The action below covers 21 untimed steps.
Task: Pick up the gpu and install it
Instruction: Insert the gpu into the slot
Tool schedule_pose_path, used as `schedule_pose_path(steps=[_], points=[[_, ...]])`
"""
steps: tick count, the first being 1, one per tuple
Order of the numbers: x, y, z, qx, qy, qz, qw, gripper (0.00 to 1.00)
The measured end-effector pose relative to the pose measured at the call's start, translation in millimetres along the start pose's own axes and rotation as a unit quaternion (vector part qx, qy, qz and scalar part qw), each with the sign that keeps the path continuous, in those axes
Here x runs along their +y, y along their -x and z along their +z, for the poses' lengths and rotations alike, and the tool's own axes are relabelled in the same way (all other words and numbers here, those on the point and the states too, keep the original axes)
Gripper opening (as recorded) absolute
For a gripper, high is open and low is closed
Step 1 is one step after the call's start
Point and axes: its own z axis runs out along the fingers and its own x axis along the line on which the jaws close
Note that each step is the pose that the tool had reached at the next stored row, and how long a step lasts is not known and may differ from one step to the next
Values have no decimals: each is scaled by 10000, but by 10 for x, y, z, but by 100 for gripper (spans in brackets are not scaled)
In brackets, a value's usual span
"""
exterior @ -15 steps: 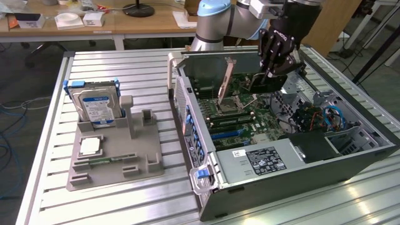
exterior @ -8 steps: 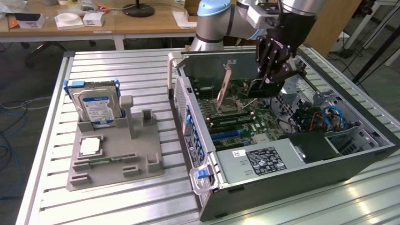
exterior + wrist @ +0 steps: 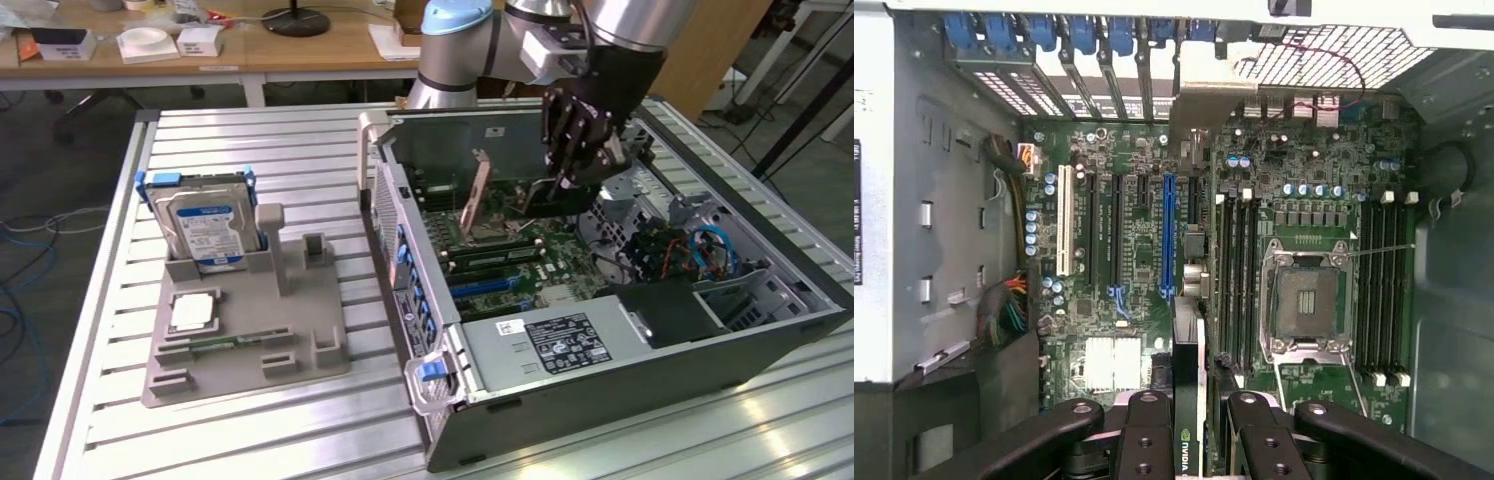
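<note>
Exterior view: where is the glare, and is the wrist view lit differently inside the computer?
Exterior view: light glares off the slatted table; the computer case is shaded inside, around the gripper. Wrist view: the motherboard is evenly lit, the case rim by the blue latches washes out white, and the fingers holding the gpu look dark.

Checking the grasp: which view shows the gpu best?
Exterior view: the gpu hangs side-on in the gripper above the motherboard, bracket visible. The wrist view sees it edge-on between the fingers.
</note>
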Motion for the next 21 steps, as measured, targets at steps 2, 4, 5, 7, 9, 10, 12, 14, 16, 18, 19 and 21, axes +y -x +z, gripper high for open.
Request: schedule_pose_path(steps=[2,4,5,7,9,10,12,14,16,18,19,21], points=[[1,0,36,0,0,-1,10000,26],[3,-1,73,1,0,0,10000,26],[4,-1,91,0,0,0,10000,26],[8,-1,127,0,0,0,10000,26],[10,-1,166,-1,0,-1,10000,26],[11,-2,183,0,0,-1,10000,26],[13,-2,219,1,0,-1,10000,26],[18,-3,255,0,0,1,10000,26],[20,-4,292,0,0,-1,10000,26],[25,-4,328,0,0,0,10000,26],[28,-5,347,0,0,0,10000,26],[31,-6,383,0,0,-1,10000,26]])
